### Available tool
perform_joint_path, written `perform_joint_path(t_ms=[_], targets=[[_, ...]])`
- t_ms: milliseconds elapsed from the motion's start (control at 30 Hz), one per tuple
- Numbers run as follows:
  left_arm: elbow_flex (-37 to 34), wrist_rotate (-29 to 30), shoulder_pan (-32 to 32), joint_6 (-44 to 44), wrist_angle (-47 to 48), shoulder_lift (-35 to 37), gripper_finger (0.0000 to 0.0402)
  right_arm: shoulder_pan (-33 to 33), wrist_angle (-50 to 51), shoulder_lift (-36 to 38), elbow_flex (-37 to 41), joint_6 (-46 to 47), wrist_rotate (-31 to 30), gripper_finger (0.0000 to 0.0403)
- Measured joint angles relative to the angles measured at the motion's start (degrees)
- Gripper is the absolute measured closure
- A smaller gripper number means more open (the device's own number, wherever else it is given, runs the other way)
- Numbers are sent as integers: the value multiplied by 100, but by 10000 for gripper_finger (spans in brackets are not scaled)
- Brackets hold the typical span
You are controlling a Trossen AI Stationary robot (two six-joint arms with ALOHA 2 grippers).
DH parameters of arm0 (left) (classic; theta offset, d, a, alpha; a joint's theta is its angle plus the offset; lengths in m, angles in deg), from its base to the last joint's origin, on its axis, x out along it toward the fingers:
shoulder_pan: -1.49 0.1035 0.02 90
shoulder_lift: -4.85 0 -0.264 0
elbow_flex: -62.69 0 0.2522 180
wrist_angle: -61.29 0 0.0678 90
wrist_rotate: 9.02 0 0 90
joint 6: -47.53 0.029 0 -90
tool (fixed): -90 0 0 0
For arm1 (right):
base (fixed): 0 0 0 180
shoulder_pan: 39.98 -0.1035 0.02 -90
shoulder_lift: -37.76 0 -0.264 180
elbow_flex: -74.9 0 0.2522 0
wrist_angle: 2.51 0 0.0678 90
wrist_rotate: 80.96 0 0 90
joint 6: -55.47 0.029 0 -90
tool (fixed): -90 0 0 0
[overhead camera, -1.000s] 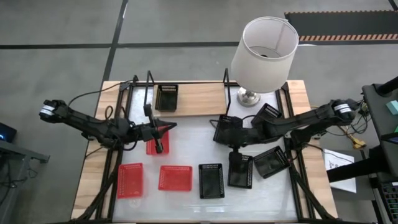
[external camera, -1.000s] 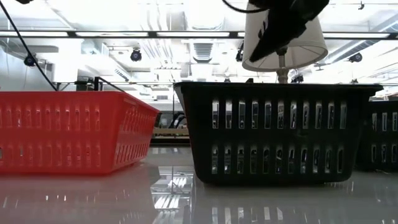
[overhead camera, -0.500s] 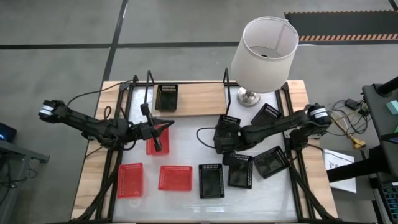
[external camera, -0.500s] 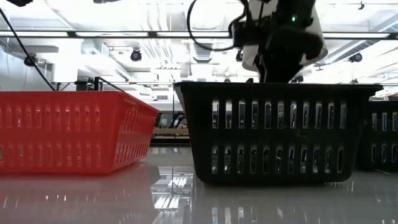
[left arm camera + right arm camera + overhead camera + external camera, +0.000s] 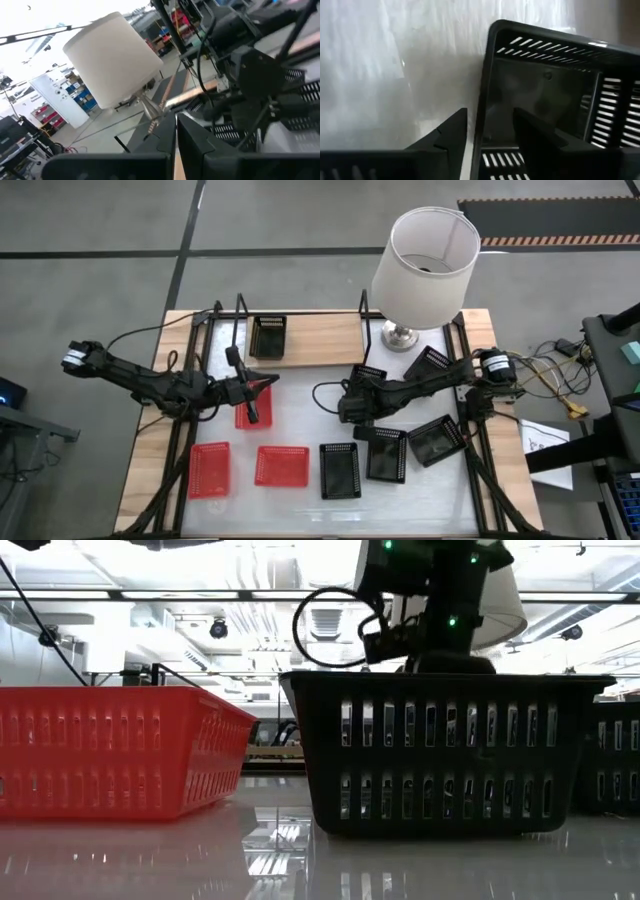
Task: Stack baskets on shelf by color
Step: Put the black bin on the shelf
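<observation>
Now the right gripper (image 5: 487, 137), fingers spread, straddles the thin rim of a black basket (image 5: 365, 388) at centre frame, a light, stiff, slightly flexible mesh shell best pinched at that wall. Left gripper (image 5: 262, 387), centre-left, is shut, well above a red basket (image 5: 247, 408); the shelf (image 5: 320, 340) sits upper centre.

Left gripper (image 5: 258, 387) hides red basket (image 5: 245, 415) partly.

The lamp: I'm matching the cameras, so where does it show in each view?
High view: the lamp stands at the table's far edge, right of the shelf.
Low view: its shade peeks out behind the right arm, upper right.
Left wrist view: large, upper left.
Right wrist view: not in it.
Shared landmark: the white shade.
</observation>
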Motion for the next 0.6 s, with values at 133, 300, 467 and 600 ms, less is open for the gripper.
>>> perform_joint_path(t_ms=[133, 300, 467, 600], targets=[[-3, 1, 0, -11, 39, 13, 402, 27, -106, -19, 32, -2, 1, 301], [-3, 3, 0, -11, 47, 23, 402, 27, -142, 36, 19, -6, 10, 377], [-3, 5, 0, -11, 56, 35, 402, 24, -118, 44, -19, -92, 22, 390], [-57, 6, 0, -15, 155, 146, 402, -23, 85, 121, -164, -174, 61, 391]])
